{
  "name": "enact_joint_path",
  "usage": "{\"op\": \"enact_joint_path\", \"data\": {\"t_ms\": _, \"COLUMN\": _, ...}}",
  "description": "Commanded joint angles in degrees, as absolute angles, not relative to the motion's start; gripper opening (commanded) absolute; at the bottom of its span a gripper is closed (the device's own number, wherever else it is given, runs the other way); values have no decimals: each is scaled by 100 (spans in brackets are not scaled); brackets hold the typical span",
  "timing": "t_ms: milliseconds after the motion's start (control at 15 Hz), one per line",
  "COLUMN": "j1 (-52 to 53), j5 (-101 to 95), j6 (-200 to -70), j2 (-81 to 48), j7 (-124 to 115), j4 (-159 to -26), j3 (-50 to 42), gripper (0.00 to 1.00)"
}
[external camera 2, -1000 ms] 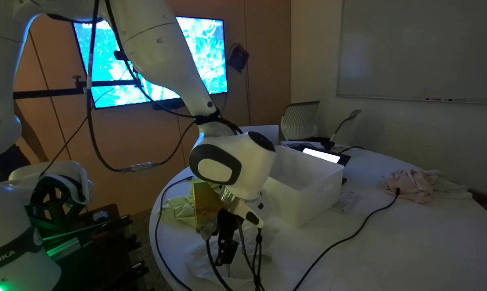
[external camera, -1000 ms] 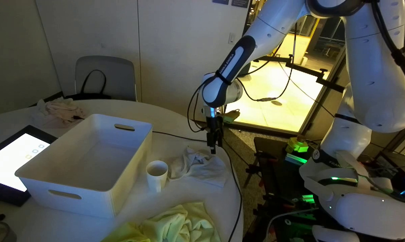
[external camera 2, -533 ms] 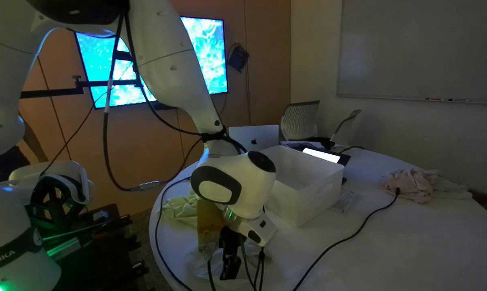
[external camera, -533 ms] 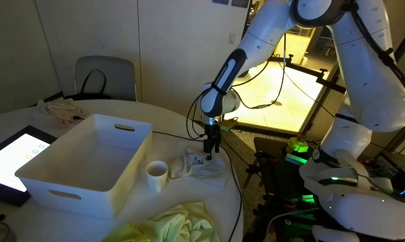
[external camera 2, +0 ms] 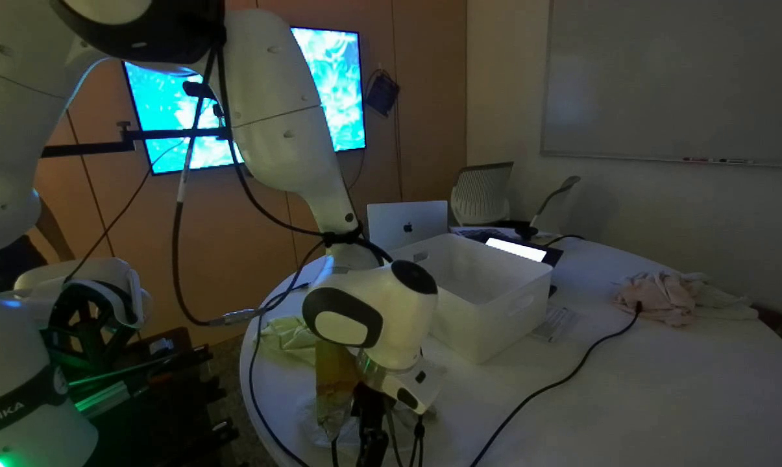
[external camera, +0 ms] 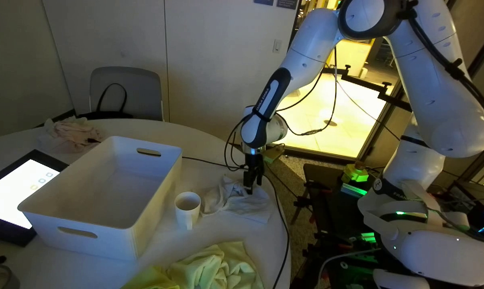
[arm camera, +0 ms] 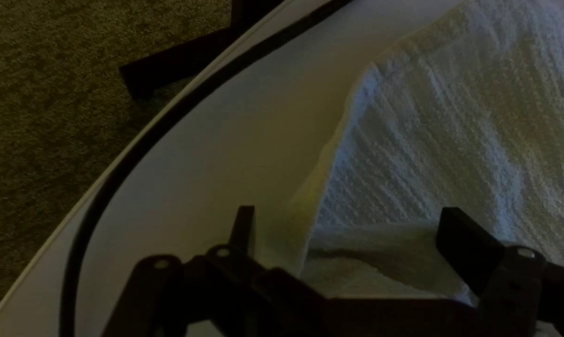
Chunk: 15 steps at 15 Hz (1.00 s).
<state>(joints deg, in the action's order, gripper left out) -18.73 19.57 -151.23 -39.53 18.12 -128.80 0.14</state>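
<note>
Over the last second the claw (arm camera: 345, 224) has come down towards the white cloth (arm camera: 450, 140), a drop evident in both exterior views; its jaws stand spread, their width unaltered, with nothing pinched. The cloth shows no visible shift. Assessment: the approach to the cloth is judged well advanced, but no hold is taken. Location of the cloth: on the table (arm camera: 263, 154), directly beneath the claw. In the wrist view its edge runs through the gap, so that one jaw stands over bare table and the opposing jaw over fabric. A fold lies at the gap, judged loose enough to grip. Whether either tip makes contact cannot be determined. Near the cloth, a black cable (arm camera: 136, 145) follows the table's rim. On the cloth's other side a mug (external camera: 187, 212) stands upright, between it and the bin (external camera: 109, 241). A yellow cloth (external camera: 215, 269) lies crumpled, well apart from the claw. Past the bin sits a lit tablet (external camera: 21, 188). A pink cloth (external camera: 77, 134) lies bunched farther off on the table. Most distant of the items noted, a laptop (external camera 2: 397, 224) shows behind the bin, lid raised.
</note>
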Motion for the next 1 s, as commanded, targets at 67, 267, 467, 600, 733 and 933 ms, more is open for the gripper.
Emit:
{"op": "enact_joint_path", "data": {"t_ms": 67, "j1": -1869, "j5": 1788, "j6": -15523, "j2": -4179, "j7": 1566, "j4": -12828, "j3": 55, "gripper": 100}}
{"op": "enact_joint_path", "data": {"t_ms": 267, "j1": -1834, "j5": 1790, "j6": -15886, "j2": -4286, "j7": 1364, "j4": -12840, "j3": 73, "gripper": 100}}
{"op": "enact_joint_path", "data": {"t_ms": 467, "j1": -1764, "j5": 1804, "j6": -16382, "j2": -4367, "j7": 1061, "j4": -12871, "j3": 52, "gripper": 100}}
{"op": "enact_joint_path", "data": {"t_ms": 600, "j1": -1780, "j5": 1792, "j6": -16607, "j2": -4323, "j7": 932, "j4": -12948, "j3": 89, "gripper": 100}}
{"op": "enact_joint_path", "data": {"t_ms": 733, "j1": -1753, "j5": 1739, "j6": -16784, "j2": -4301, "j7": 820, "j4": -12989, "j3": 90, "gripper": 100}}
{"op": "enact_joint_path", "data": {"t_ms": 933, "j1": -1637, "j5": 1586, "j6": -16874, "j2": -4275, "j7": 639, "j4": -13025, "j3": 6, "gripper": 84}}
